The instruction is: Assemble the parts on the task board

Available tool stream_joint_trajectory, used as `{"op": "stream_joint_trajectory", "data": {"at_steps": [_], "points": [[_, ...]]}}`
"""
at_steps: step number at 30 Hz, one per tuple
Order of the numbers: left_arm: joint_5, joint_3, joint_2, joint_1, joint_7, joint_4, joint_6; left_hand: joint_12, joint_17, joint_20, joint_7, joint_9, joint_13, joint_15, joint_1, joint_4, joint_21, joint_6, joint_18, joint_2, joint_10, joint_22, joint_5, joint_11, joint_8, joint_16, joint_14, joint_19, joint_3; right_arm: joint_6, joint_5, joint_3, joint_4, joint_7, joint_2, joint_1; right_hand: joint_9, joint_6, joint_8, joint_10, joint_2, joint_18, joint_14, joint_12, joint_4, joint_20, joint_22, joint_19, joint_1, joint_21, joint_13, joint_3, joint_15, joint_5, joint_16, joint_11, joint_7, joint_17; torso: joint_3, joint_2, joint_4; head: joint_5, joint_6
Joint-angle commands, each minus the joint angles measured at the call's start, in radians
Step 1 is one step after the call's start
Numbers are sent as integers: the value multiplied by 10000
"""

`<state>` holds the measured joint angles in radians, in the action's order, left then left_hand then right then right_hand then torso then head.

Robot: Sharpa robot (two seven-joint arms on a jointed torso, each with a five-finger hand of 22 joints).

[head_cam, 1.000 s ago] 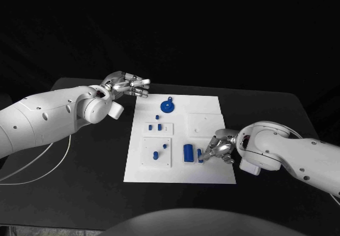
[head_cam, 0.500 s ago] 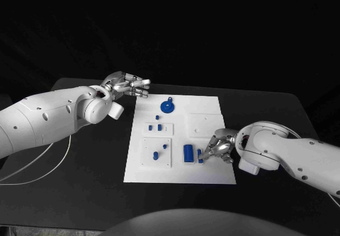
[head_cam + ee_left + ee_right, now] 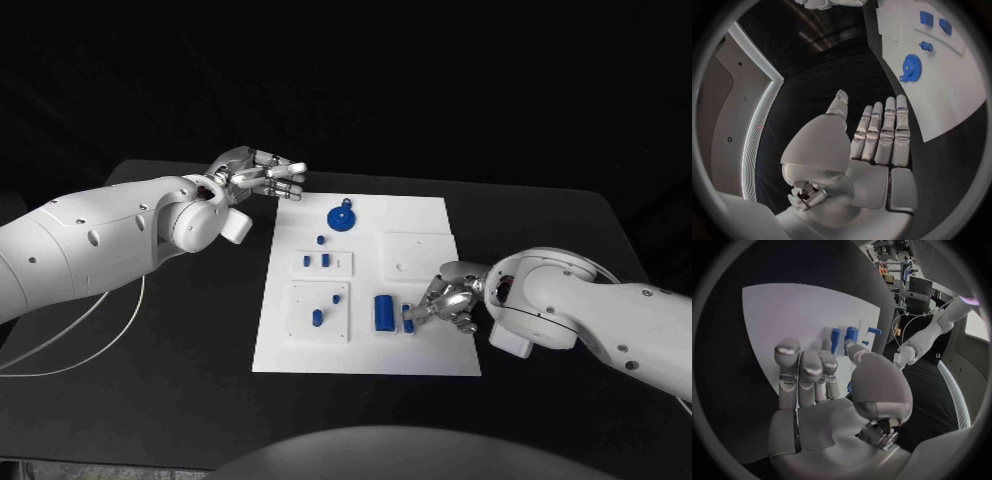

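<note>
Left hand (image 3: 260, 176) empty, fingers apart, above black table (image 3: 159, 380); right hand (image 3: 444, 303) pinching small blue part (image 3: 408, 318) on white task board (image 3: 418, 352).

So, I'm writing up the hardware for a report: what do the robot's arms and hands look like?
Both arms are glossy white with rounded shells and small dark dots. Each ends in a silver metallic hand, left hand, right hand, with segmented fingers and pale pads. A thin white cable trails below the left arm.
</note>
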<state>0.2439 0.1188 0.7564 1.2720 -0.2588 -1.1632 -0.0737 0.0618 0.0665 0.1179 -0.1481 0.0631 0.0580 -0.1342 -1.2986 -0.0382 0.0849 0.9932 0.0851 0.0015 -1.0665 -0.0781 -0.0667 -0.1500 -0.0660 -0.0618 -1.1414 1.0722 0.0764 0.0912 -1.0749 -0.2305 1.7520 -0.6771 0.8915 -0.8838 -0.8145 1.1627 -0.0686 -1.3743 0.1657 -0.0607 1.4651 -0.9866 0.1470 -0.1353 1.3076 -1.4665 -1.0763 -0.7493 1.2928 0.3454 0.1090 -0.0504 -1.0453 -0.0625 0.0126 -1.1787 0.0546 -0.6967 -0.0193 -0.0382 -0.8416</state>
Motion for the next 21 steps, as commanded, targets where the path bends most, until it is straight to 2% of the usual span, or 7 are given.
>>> {"op": "stream_joint_trajectory", "data": {"at_steps": [1, 8, 16, 21], "points": [[18, -6, -7, -2, -55, -19, 130, -27, 9, 48, -67, 5, 11, 5, 82, -29, -26, 25, -43, 47, 12, 10, -7, 1, -3, -6, 57, -47, 59, 60, 165, -41, 132, 271, 82, 9, -14, 38, 41, -36, 63, 61, 6, -49, 83, 37, 892, -553, 10, -7, -9, -15, 6, -35, 10, 53, 20, 17, 2, -5, 7, -1, 11], [24, -6, -3, -2, -54, -24, 150, -27, 9, 48, -69, 5, 11, 4, 87, -27, -26, 22, -43, 54, 12, 10, -5, 0, -3, -6, 58, -48, 66, 407, 128, -86, 281, 301, 256, 13, -19, 33, 42, -22, 88, 58, 3, -31, 13, 41, 886, -547, -100, 10, -22, -66, 5, -32, 31, 54, 24, 38, 5, -1, 3, 1, 2], [30, -6, 5, -2, -78, -35, 141, -26, 10, 49, -67, 6, 11, 6, 77, -32, -26, 25, -43, 25, 3, 10, -5, 4, -5, -8, 56, -50, 56, 966, -40, -96, 293, 214, 379, 79, 173, 92, 47, 2, -109, 84, -9, -17, -906, 34, 891, -541, -631, 41, -45, -162, 13, -216, 49, 32, -16, 58, 15, -1, -1, 31, 12], [31, -6, 6, -2, -108, -44, 117, -26, 10, 49, -67, 6, 11, 6, 77, -32, -26, 25, -43, 25, 3, 10, -5, 4, -5, -8, 56, -50, 56, 1009, -246, -96, 310, 200, 386, 142, 192, 90, 47, 8, -115, 85, -9, -12, -964, 32, 891, -539, -684, 52, -48, -157, 15, -247, 57, 32, -15, 63, 11, 2, -5, 28, 16]]}}
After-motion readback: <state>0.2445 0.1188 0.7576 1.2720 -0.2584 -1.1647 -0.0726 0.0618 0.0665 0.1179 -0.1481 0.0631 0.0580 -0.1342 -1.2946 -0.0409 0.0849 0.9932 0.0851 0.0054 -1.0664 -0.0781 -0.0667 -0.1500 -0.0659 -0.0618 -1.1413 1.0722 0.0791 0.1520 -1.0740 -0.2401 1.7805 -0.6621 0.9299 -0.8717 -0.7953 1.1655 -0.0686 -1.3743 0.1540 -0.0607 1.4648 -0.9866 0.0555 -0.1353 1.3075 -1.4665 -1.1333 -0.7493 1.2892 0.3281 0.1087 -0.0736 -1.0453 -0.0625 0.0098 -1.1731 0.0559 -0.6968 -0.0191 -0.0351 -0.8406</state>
